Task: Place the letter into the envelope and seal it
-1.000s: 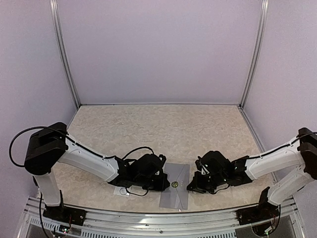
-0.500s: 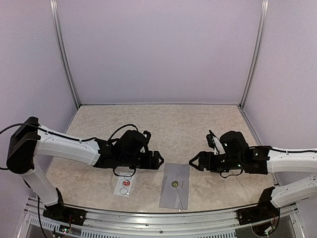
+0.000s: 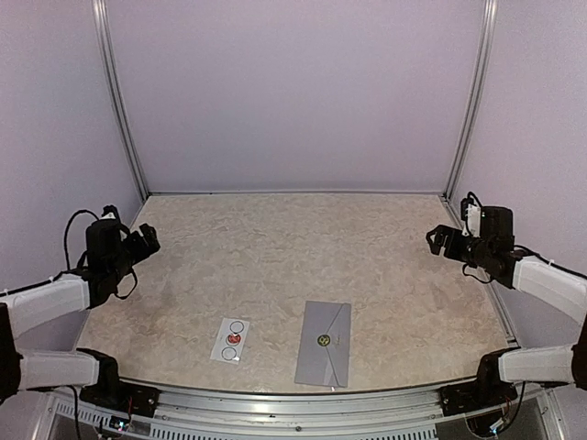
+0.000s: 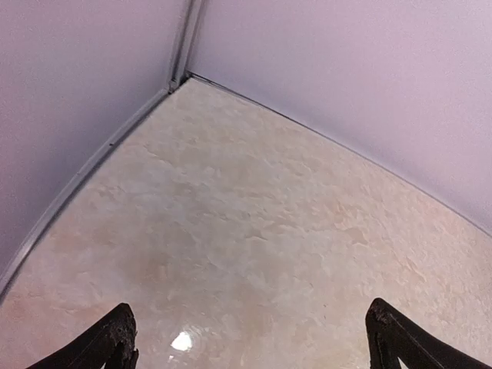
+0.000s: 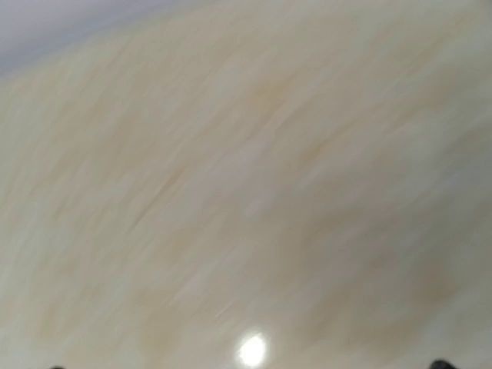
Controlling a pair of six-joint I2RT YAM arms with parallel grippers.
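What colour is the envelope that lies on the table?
The envelope is plain grey, with a small dark round sticker on it. Top external view shows it best.

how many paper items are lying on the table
2. The flat grey rectangular paper envelope lies near the front edge, centre; the small white sticker card lies just left of it, apart. Nothing seems hidden.
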